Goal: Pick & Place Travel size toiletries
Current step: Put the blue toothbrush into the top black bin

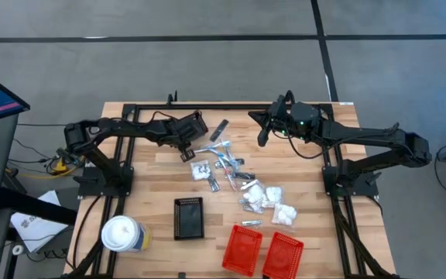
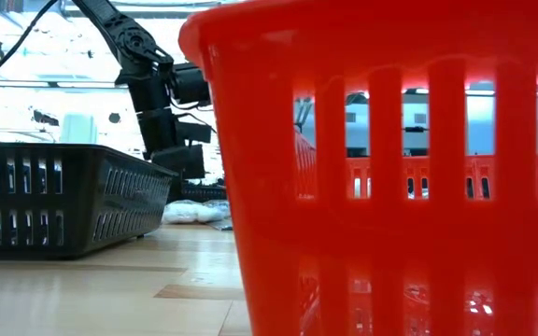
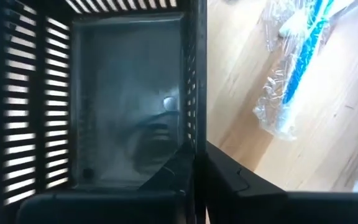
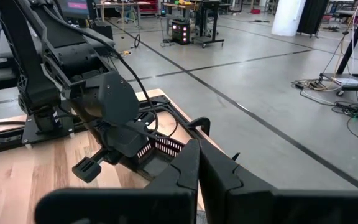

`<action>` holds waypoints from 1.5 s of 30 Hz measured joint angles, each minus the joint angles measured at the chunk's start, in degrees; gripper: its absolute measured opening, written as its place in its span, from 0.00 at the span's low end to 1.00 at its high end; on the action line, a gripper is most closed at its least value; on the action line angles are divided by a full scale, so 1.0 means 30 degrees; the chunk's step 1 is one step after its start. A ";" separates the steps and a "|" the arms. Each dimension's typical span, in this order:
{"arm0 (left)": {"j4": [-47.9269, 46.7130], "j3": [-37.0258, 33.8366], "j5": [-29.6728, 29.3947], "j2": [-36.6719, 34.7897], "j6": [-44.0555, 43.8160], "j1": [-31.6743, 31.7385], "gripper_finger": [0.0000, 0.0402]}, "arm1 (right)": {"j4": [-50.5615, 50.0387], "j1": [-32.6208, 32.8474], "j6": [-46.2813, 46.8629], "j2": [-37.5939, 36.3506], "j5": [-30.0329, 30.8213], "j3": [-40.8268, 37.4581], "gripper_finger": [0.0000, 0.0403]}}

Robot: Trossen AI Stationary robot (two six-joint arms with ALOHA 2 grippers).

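The travel size toiletries point(image 1: 231, 172) lie scattered on the middle of the table: silvery tubes and sachets, white clear-wrapped packets point(image 1: 273, 203), and a dark stick point(image 1: 220, 129). The low view shows white packets point(image 2: 190, 213) far back. A clear wrapper with a blue item point(image 3: 291, 68) shows in the left wrist view. My left gripper point(image 1: 183, 133) point(image 3: 194, 165) is left of the pile, shut on a small black slotted basket point(image 1: 193, 124) point(image 4: 160, 149). My right gripper point(image 1: 262, 138) point(image 4: 197, 165) hangs shut and empty over the far side, right of the pile. My left gripper holds the black basket by one side wall point(image 3: 193, 124), at its rim. One finger point(image 3: 166, 177) is inside the basket and the other finger point(image 3: 244, 183) outside. The right wrist view shows the basket tilted at the gripper; whether it is clear of the table cannot be told.
A second black basket point(image 1: 189, 217) point(image 2: 54, 196) stands toward the near side. Two red baskets point(image 1: 242, 249) point(image 1: 283, 256) stand at the near edge; one red basket point(image 2: 390, 168) fills the low view. A white lidded cup point(image 1: 122, 234) stands near left. Bare wood lies along the far edge.
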 joint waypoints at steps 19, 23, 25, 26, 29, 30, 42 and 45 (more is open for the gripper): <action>0.5284 -0.1126 0.2565 -0.6346 -0.0610 -0.2969 0.21 | 0.0439 0.0015 0.0003 0.0000 0.0003 -0.0007 0.00; 0.5902 -0.0589 0.3197 -0.4560 0.0332 -0.3559 0.05 | 0.0648 0.0168 0.0003 0.0000 -0.0003 -0.0007 0.00; 0.5849 -0.0119 0.3190 -0.3360 0.0917 -0.3629 0.02 | 0.0642 0.0256 0.0003 0.0000 0.0003 -0.0007 0.00; 0.5922 0.0104 0.3190 -0.2757 0.1392 -0.3707 0.02 | 0.0634 0.0285 0.0003 0.0000 -0.0003 -0.0007 0.00; 0.5818 0.0445 0.3192 -0.0955 0.2926 -0.3883 0.01 | 0.0500 0.0305 0.0003 0.0000 -0.0004 -0.0007 0.00; 0.5719 0.0497 0.3180 -0.0482 0.3257 -0.3886 0.01 | 0.0395 0.0320 0.0003 0.0000 -0.0004 -0.0007 0.00; 0.7242 0.1125 0.2033 0.1181 0.3344 -0.4092 0.18 | -0.0446 0.0407 -0.0062 0.0000 -0.0004 -0.0013 0.00; 0.8050 0.1125 0.1347 0.1204 0.3372 -0.4513 0.29 | -0.0444 0.0386 -0.0055 0.0000 -0.0004 -0.0007 0.00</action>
